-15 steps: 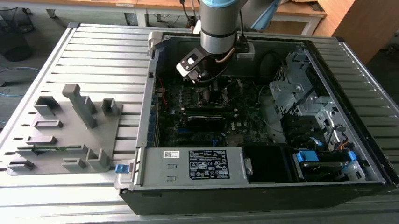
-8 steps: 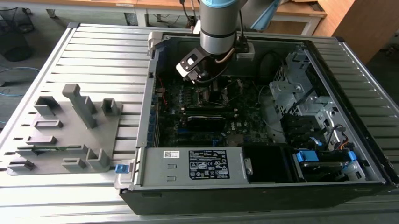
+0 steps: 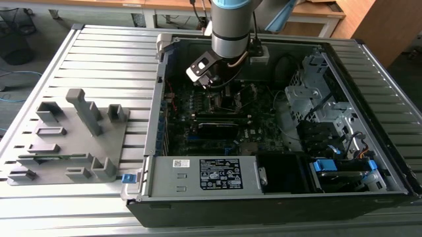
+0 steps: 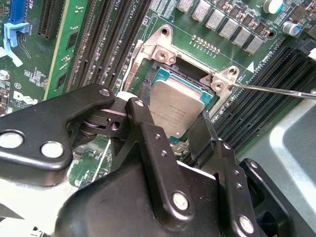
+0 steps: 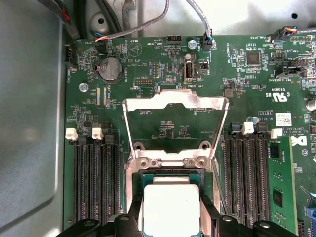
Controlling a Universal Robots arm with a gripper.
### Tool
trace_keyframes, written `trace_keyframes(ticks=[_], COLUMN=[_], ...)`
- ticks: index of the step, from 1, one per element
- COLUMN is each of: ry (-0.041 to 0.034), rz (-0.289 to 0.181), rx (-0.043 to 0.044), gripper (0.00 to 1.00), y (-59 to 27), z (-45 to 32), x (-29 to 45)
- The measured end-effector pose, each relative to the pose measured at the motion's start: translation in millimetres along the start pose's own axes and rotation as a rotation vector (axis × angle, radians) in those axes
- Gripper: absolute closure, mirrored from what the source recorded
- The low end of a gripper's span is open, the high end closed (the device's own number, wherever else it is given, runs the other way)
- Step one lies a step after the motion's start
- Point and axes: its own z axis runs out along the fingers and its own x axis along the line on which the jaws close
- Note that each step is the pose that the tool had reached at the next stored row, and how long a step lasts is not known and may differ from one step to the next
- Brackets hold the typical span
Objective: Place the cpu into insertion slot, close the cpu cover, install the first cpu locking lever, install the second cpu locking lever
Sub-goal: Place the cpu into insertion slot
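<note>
Inside the open computer case (image 3: 153, 148), the gripper (image 4: 172, 121) hangs low over the insertion slot (image 5: 168, 161). Its jaws appear closed on the cpu (image 5: 170, 207), one finger against each opposite edge, so the chip stays level and square to the socket. The cpu sits in the slot's frame or barely above it (the wrist views do not settle which). The cpu cover (image 5: 175, 99) stands swung open, tilted up over the green board (image 5: 148, 64), leaving the socket clear from above. A thin locking lever (image 4: 276, 91) stands unlatched, angled away from the socket.
</note>
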Motion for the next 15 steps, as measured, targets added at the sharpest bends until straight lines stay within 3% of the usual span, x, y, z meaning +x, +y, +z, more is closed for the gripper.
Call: trace_keyframes(ticks=[15], ry=[0.0], rz=[0.0], rx=[0.0], gripper=[0.46], y=[-0.1], z=[1.2], x=[0.0])
